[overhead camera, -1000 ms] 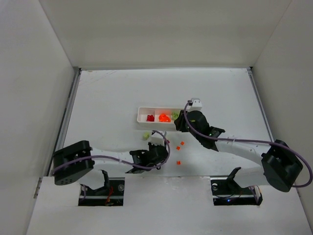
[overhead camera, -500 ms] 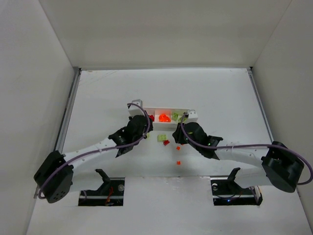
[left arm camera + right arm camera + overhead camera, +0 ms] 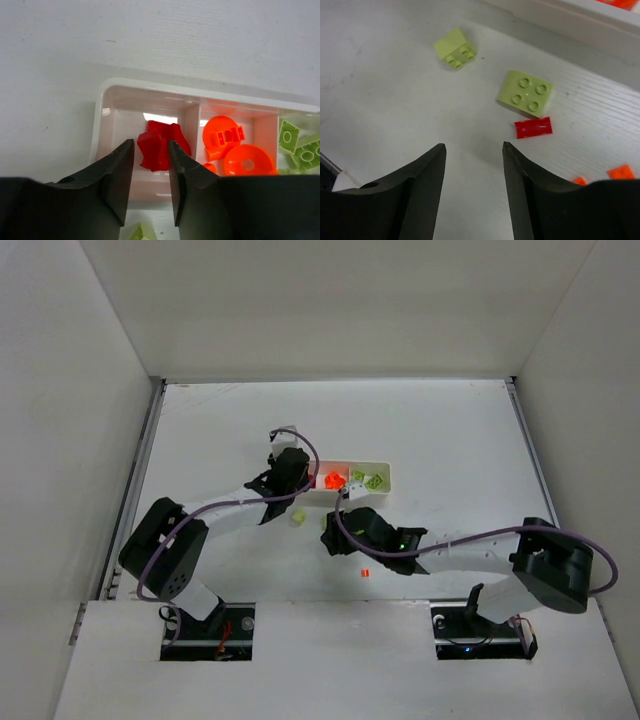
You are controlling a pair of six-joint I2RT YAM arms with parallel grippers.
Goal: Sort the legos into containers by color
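Tiny things, these: light, rigid, slick plastic by the look of them, so a pinch across two flat sides seemed the safest hold; the left gripper (image 3: 151, 150) hung over the left compartment of the tray (image 3: 102, 102), fingers only narrowly parted, a red lego (image 3: 162, 142) showing in the gap, gripped or loose I could not tell; the right gripper (image 3: 474, 150) hovered spread and empty above the table (image 3: 380, 75), a yellow-green brick (image 3: 526, 93) and a flat red piece (image 3: 534, 127) lying just beyond its tips.

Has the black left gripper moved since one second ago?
Yes. The left gripper went up and leftward in the top view, reaching the left end of the long white three-compartment tray.
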